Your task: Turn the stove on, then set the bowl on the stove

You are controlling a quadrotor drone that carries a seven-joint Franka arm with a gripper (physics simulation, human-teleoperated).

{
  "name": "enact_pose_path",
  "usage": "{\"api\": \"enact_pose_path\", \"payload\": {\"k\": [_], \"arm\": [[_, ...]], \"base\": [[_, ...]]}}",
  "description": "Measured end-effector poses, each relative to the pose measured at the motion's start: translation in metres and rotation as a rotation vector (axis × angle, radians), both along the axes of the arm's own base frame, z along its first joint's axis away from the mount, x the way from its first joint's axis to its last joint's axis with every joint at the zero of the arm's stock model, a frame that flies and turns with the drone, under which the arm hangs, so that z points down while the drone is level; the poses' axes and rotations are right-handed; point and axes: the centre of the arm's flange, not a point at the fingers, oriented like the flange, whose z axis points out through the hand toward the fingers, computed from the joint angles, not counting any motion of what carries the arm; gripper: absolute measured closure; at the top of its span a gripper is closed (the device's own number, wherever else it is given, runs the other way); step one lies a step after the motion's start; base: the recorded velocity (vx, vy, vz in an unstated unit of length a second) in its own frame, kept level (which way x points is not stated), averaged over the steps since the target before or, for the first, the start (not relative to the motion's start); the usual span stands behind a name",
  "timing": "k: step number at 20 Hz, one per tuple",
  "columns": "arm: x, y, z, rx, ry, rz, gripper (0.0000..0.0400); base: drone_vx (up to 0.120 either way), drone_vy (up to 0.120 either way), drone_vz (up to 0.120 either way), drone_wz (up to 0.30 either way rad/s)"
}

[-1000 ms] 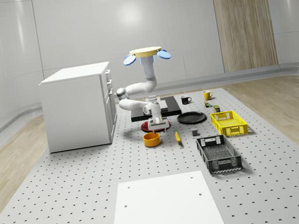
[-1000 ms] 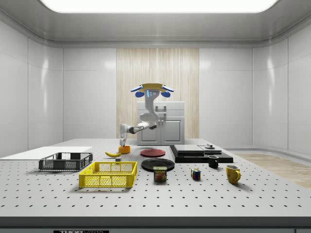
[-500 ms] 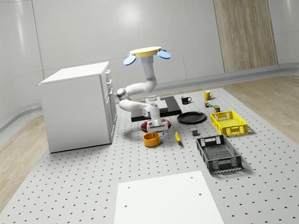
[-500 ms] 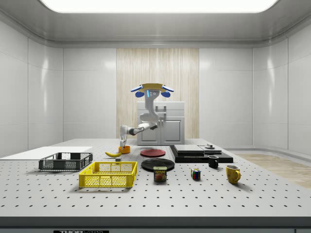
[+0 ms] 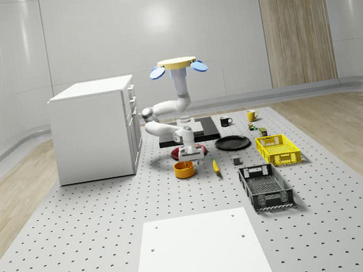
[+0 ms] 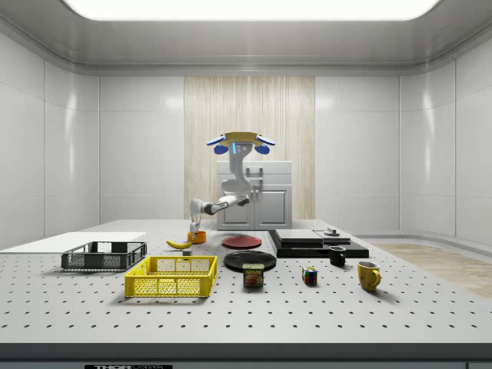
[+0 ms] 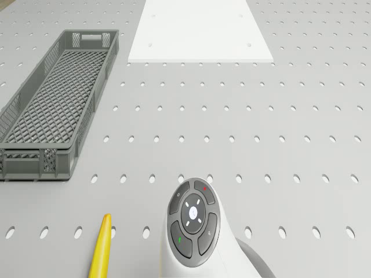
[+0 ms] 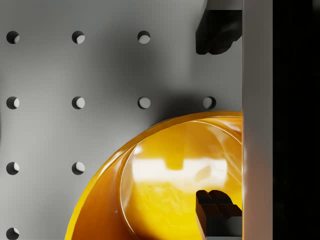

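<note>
In the wrist view the two dark fingers [image 8: 216,210] stand spread, one over the bowl's [image 8: 165,180] inside and the other [image 8: 215,32] beyond the rim over the bare table [image 8: 60,70], so the wall lies between them and nothing is pinched yet. The gripper [image 5: 186,156] points down just above the orange bowl [image 5: 184,169], which sits on the table in front of the red plate [image 5: 198,148] and beside the banana [image 5: 215,166]. The arm bends down and forward from the drone [image 5: 178,64], which hovers above the red plate, beside the cabinet [image 5: 97,128]. The likely step is closing on the rim before the lift. The risks, as I judge them: a thin curved wall could slip or tip from a pinch at one edge, and a drifting drone could drag the fingers and nudge the bowl against the banana. Whether the stove is already on cannot be told, so the order of the task may be at stake. Against the picture a second ago the gripper has come down and nearer the bowl; the drone and the other things lie as they did.
</note>
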Motion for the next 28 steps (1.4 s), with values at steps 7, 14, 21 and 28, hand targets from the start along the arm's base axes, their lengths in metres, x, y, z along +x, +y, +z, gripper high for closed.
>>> {"api": "enact_pose_path", "payload": {"k": [7,14,21,28], "arm": [[0.0,-0.001,0.0,0.0,0.0,0.0,0.0256],[0.0,-0.001,0.0,0.0,0.0,0.0,0.0292],[0.0,-0.001,-0.019,0.0,0.0,0.0,0.0299],[0.0,-0.001,-0.035,0.0,0.0,0.0,0.03]], "base": [[0.0,0.0,0.0,0.0],[0.0,0.0,0.0,0.0],[0.0,0.0,0.034,0.0],[-0.091,0.086,0.12,0.0]]}}
